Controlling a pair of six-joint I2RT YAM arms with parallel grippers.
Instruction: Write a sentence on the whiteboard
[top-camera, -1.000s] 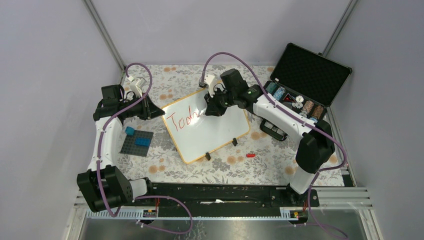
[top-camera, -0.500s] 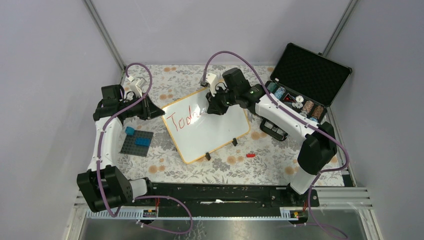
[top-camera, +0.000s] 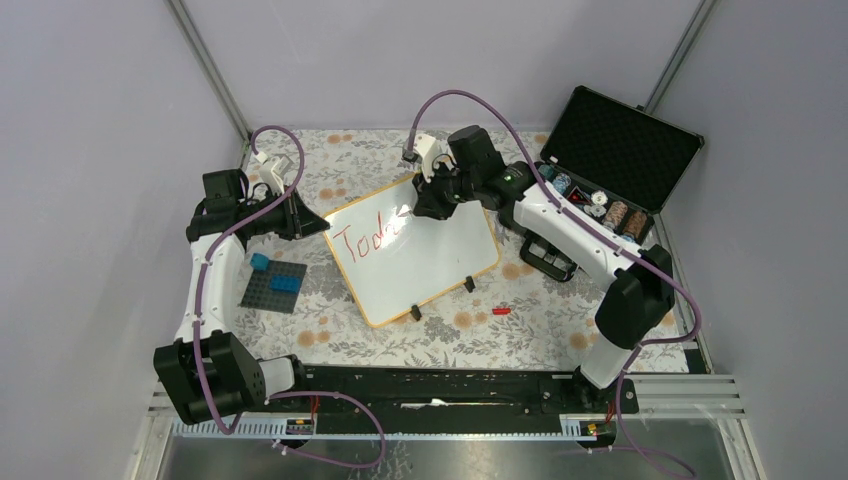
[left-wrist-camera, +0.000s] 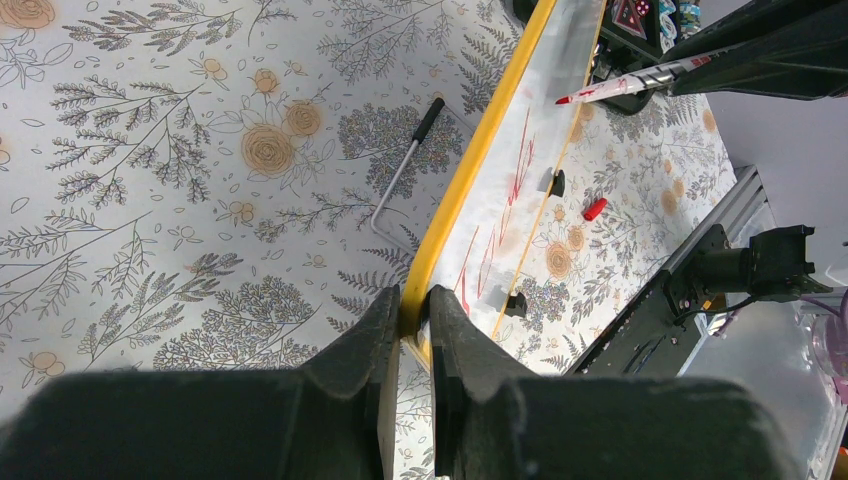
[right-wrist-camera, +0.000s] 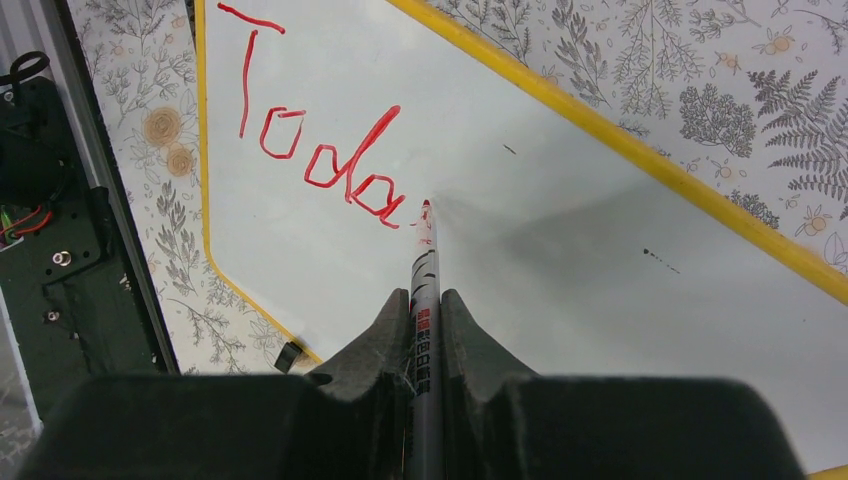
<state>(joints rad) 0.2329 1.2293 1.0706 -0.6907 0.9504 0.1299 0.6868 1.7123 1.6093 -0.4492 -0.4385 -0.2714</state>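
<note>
Found the whiteboard (top-camera: 425, 262) at the middle of the tabletop (top-camera: 470, 330), turned askew, its left corner pointing to 9 o'clock. Pinched that corner's yellow rim between the fingers (left-wrist-camera: 360, 340) of the left gripper (top-camera: 320, 227), pressed close on either side of the edge in the left wrist view. Saw no shift there against a second earlier: same arm pose, same board position.

Clamped a marker (right-wrist-camera: 424, 262) between the fingers (right-wrist-camera: 380, 330) of the right gripper (top-camera: 430, 207), shut tight round the barrel, red tip down at the board just right of the last letter. Read the sentence (right-wrist-camera: 318, 150) so far as "Toda" in red, running from the board's 9 o'clock end toward its centre. Compared with a second earlier, showed a fuller last letter in the top view, though too small there to trace stroke by stroke. Had carried the right wrist a little toward 1 o'clock, away from the board's centre, with the purple cable loop (top-camera: 460, 97) above it swung the same way.

Left everything else in place: a black case (top-camera: 620, 150) open at 2 o'clock, a grey plate with blue bricks (top-camera: 272, 286) at 8 o'clock, and a small red cap (top-camera: 501, 311) at 5 o'clock, off the board's near edge. Showed, in the left wrist view only, a thin bent rod with a black handle (left-wrist-camera: 405, 165) near the board's rim.
</note>
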